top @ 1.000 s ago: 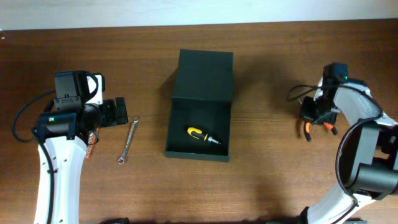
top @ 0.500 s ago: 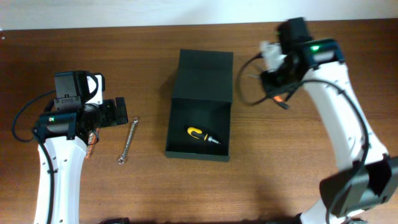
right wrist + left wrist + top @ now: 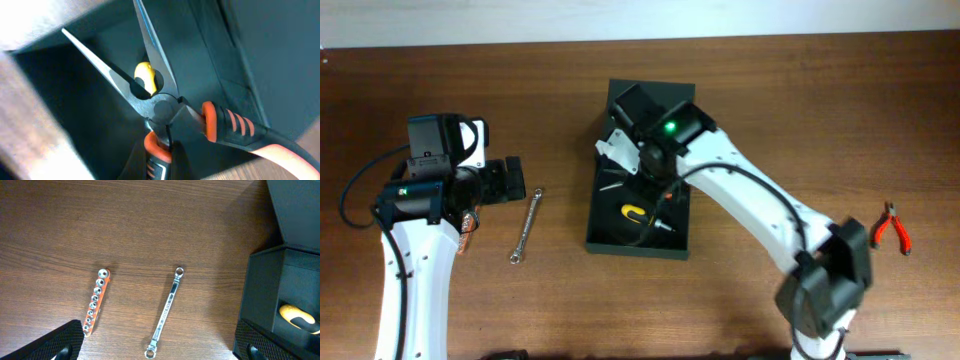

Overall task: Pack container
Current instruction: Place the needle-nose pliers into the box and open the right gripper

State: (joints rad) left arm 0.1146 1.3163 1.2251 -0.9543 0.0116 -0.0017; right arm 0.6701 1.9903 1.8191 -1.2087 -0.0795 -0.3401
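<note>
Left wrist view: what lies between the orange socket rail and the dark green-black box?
A slim silver double-ring wrench, apart from both the orange socket rail and the dark green-black matte rectangular container, as the left wrist view shows.

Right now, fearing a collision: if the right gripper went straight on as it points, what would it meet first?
The right gripper holds pliers pointing into the container; likely first is the yellow screwdriver handle beneath their open jaws, else the floor. Depth is unclear.

The right hand (image 3: 159,160), gripping pliers (image 3: 160,107), has swung across over the container (image 3: 620,246).
</note>
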